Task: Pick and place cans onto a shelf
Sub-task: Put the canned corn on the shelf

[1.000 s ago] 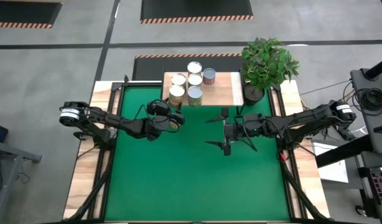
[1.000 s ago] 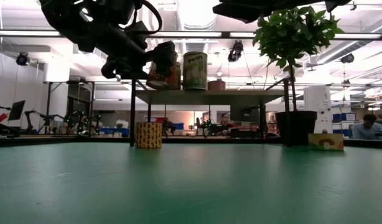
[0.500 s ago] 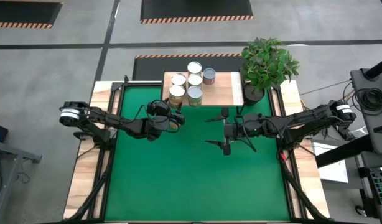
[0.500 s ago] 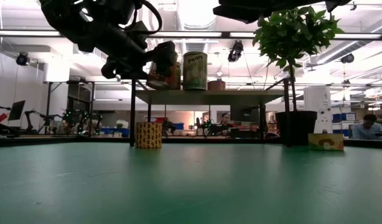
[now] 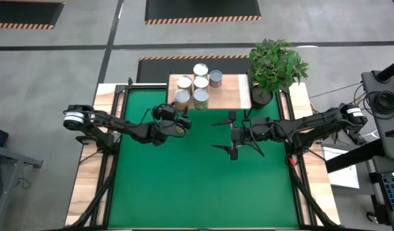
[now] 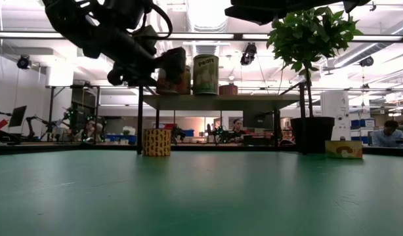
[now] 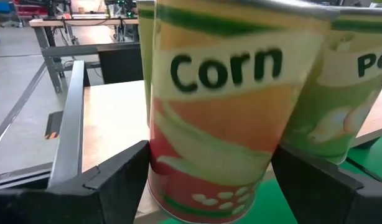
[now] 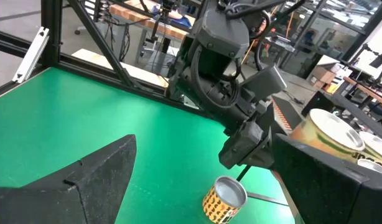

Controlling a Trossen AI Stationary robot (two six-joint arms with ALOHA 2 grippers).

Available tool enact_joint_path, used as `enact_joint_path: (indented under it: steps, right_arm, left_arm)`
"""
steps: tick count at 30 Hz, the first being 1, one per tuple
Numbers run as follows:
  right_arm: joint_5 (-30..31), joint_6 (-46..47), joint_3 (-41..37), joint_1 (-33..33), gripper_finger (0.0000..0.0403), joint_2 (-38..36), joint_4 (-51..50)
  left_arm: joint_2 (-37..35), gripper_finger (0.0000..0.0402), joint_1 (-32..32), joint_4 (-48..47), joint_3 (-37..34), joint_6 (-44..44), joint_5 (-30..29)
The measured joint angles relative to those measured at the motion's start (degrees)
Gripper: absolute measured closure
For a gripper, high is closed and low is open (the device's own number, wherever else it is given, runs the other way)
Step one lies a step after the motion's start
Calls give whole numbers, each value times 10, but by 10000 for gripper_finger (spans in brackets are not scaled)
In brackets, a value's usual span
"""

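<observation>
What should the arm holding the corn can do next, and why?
Probably carry it a bit farther over the shelf, then lower it. The left tool grips the corn can, raised at shelf height in the low view, just short of the cans already standing there. The right tool waits open.

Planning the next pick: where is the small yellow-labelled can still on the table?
The yellow-labelled can stands upright on the green table, in front of the shelf's left end.
</observation>
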Motion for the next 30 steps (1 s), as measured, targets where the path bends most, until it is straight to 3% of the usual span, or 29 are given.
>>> enact_joint_path:
  steps: [15, 30]
  right_arm:
    - [0, 0, 0, 0, 42, 0, -2]
    - [0, 3, 0, 0, 42, 0, -2]
  left_arm:
    - [7, 52, 0, 9, 0, -11, 1]
    - [7, 49, 0, 36, 0, 6, 26]
